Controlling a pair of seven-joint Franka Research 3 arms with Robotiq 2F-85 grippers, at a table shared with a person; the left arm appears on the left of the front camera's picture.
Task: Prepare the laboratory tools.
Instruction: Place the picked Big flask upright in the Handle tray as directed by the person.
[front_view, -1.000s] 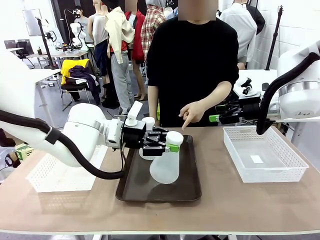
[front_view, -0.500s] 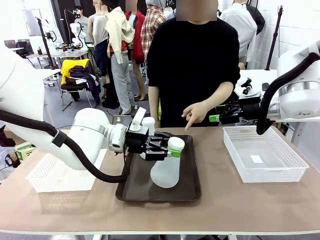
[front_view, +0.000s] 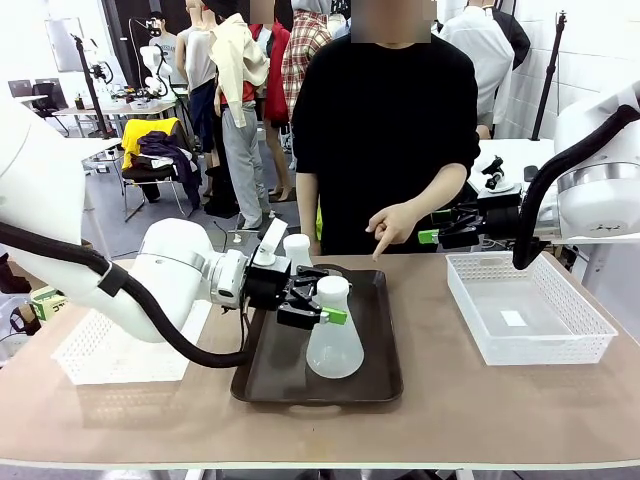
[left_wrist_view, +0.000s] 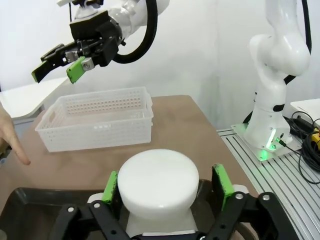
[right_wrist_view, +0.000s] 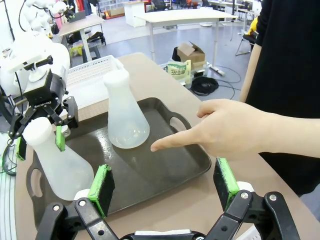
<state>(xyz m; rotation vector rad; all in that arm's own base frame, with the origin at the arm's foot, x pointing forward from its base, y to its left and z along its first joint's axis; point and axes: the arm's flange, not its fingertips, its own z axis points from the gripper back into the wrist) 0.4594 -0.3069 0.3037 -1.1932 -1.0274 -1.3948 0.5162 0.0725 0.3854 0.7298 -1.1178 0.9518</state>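
Two frosted-white flasks stand on the dark brown tray (front_view: 375, 375). The nearer flask (front_view: 335, 350) (right_wrist_view: 60, 167) is upright, and my left gripper (front_view: 325, 297) (right_wrist_view: 40, 142) straddles its neck with the jaws open; a small gap shows at each green pad around the flask's top (left_wrist_view: 155, 172). The second flask (front_view: 297, 248) (right_wrist_view: 125, 120) stands behind it near the tray's far edge. My right gripper (front_view: 432, 228) (right_wrist_view: 162, 182) hangs open and holds nothing above the table's far right, beside the person's hand (front_view: 388, 225) (right_wrist_view: 225, 130), which points down at the tray.
A white mesh basket (front_view: 525, 320) (left_wrist_view: 95, 120) sits right of the tray and another (front_view: 110, 350) (right_wrist_view: 90, 75) sits to its left. The person stands at the far edge. Bare tabletop lies in front of the tray.
The nearer flask was tilted in my shut left gripper; it now stands upright on the tray and the jaws have opened around its neck. The right arm has not moved.
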